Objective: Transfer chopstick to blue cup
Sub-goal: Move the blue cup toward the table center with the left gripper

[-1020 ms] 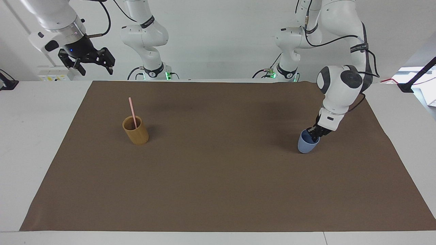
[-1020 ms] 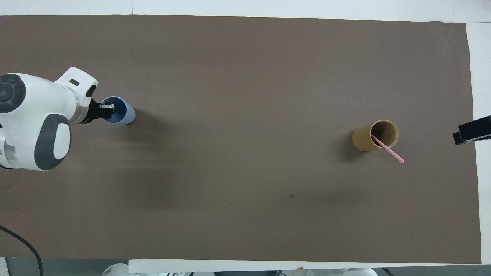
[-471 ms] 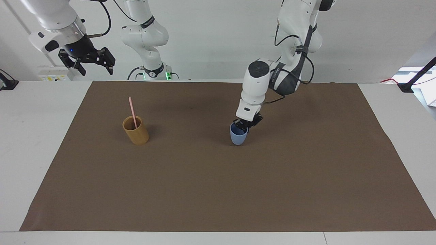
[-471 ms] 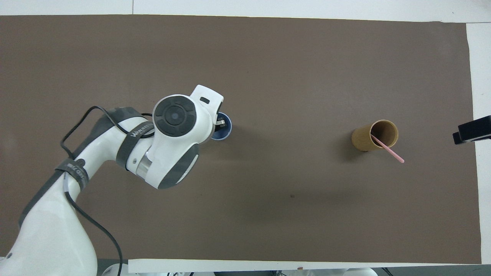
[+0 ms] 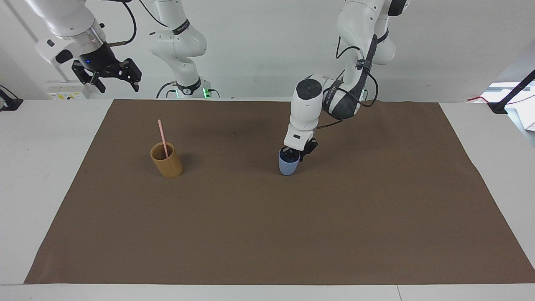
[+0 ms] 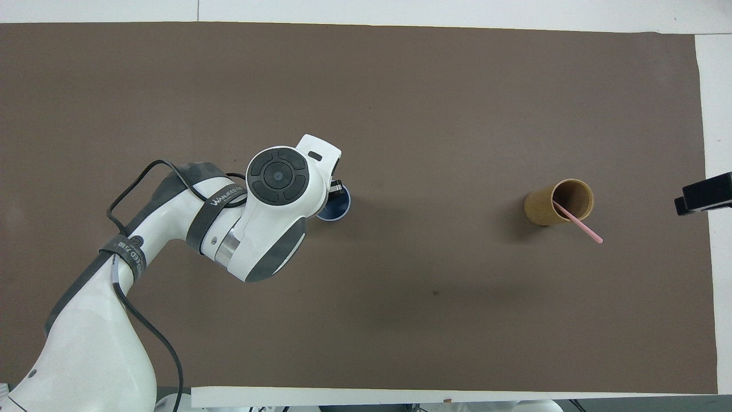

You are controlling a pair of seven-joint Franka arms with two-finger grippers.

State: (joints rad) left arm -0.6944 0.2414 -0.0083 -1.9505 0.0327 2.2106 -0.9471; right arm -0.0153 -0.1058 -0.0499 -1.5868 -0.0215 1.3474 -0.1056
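Mostly hidden by its own wrist, the left gripper (image 5: 294, 156) sits at the blue cup's (image 5: 288, 167) rim, grip unclear; the right gripper (image 5: 112, 78) waits spread apart, chopstick (image 5: 162, 138) in the brown cup (image 5: 166, 161).

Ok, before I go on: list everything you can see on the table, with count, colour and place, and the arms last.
mat: one, brown, covers most of the white table.
blue cup: one, light blue, upright near the middle of the mat.
tan cup: one, tan-brown, upright toward the right arm's end of the table.
chopstick: one, pale pink, standing tilted inside the tan cup, upper end sticking out.
black bracket: one, black, at the table edge at the right arm's end.
left gripper: one, black, down at the blue cup's rim, fingers reaching into its mouth.
right gripper: one, black, open, empty, raised over the table edge at its own end, waiting.
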